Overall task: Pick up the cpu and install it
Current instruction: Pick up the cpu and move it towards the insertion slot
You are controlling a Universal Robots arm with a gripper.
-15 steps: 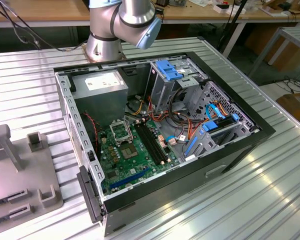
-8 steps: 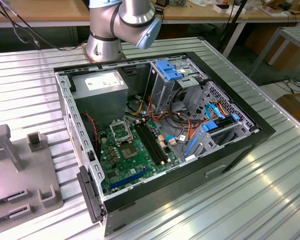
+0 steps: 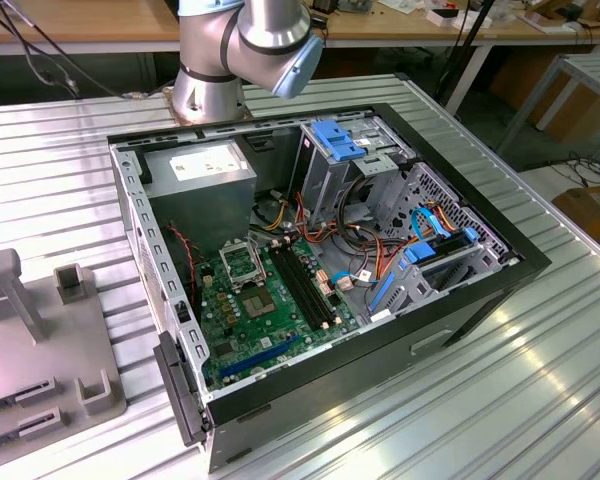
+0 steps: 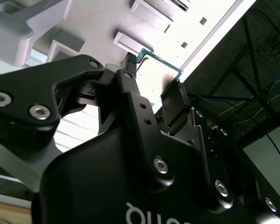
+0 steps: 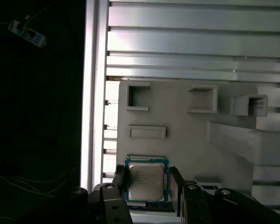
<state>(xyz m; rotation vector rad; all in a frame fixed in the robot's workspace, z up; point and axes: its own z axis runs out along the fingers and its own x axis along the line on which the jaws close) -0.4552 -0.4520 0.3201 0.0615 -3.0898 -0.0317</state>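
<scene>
In the first wrist view the cpu (image 5: 146,181), a small square chip with a silvery-grey top and a blue-green rim, sits between the two black fingers (image 5: 121,179) of my gripper (image 5: 148,183). The fingers press on two opposite sides of the chip. It hangs over the near end of a pale grey fixture plate (image 5: 186,135). The second wrist view shows the cpu (image 4: 161,77) edge-on from below, pinched by the gripper (image 4: 154,74). In the exterior view the silvery metal-framed socket (image 3: 242,263) lies on the green motherboard (image 3: 230,320) inside the open computer case (image 3: 320,250).
The grey fixture plate (image 3: 40,340) with upright blocks and slots lies on the ribbed metal table (image 3: 540,380) at the exterior view's left. The arm's base (image 3: 215,80) stands behind the case. Cables, blue drive brackets (image 3: 335,140) and a power supply (image 3: 205,170) crowd the case.
</scene>
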